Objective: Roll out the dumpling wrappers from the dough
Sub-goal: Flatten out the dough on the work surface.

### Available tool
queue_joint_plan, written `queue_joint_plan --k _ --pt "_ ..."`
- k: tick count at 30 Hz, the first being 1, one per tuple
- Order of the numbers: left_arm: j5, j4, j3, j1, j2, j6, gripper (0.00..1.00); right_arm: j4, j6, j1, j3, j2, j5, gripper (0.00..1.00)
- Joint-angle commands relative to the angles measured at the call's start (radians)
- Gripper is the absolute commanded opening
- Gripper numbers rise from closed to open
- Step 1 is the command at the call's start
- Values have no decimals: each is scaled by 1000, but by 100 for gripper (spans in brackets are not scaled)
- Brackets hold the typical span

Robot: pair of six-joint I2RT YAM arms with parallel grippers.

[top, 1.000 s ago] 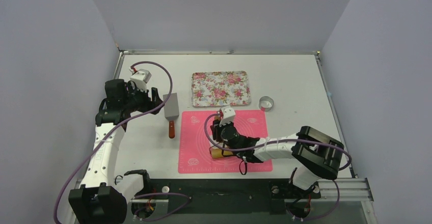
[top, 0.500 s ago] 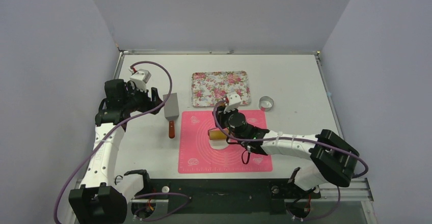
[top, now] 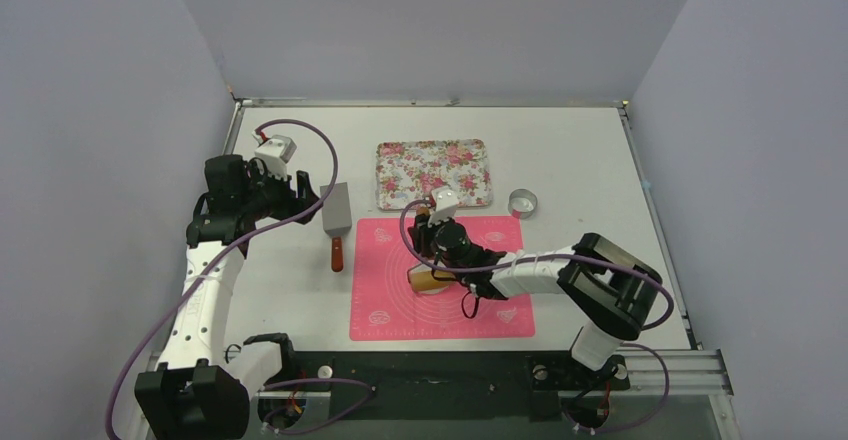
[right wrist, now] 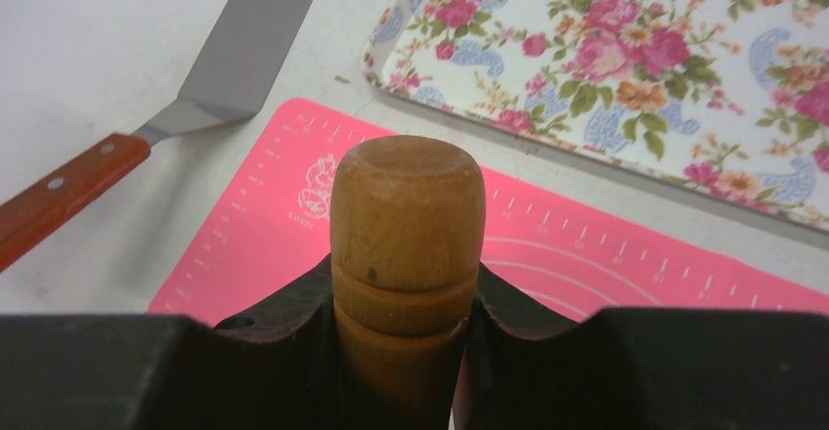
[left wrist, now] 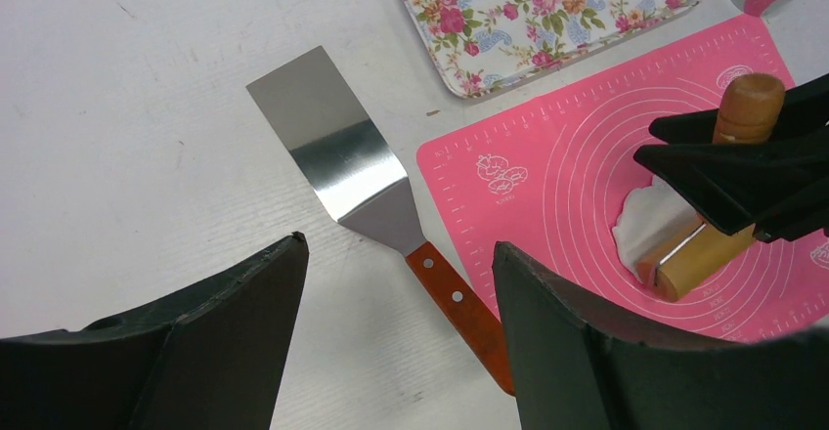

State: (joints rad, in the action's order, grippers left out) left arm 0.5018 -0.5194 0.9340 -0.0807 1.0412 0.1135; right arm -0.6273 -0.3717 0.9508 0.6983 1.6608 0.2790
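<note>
My right gripper is shut on a wooden rolling pin, which lies across the flattened white dough on the pink mat. In the left wrist view the pin covers most of the dough, and the black right fingers clamp its upright handle. No neat round dumpling wrapper is in view. My left gripper is open and empty. It hovers over the bare table left of the mat, above a metal spatula.
A floral tray sits just behind the mat. A metal ring cutter stands at the mat's far right corner. The spatula, with a red-brown handle, lies along the mat's left edge.
My right gripper pushed the rolling pin away toward the tray, then pulled it back toward the near left over the dough. The left arm has not moved.
</note>
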Motion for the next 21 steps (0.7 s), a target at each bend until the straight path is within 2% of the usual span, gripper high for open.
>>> queue_joint_plan --k 1,9,15,21 --pt "21 36 47 -8 -2 -2 68 -29 -36 48 -83 8 0 0" --pt "25 33 51 -8 -5 -2 68 -42 -79 81 -177 -22 75 0" --pt "27 33 53 -7 -6 -7 68 44 0 75 -94 -126 88 0" --pt "24 28 52 -8 -10 -3 68 56 49 40 12 -186 43 0"
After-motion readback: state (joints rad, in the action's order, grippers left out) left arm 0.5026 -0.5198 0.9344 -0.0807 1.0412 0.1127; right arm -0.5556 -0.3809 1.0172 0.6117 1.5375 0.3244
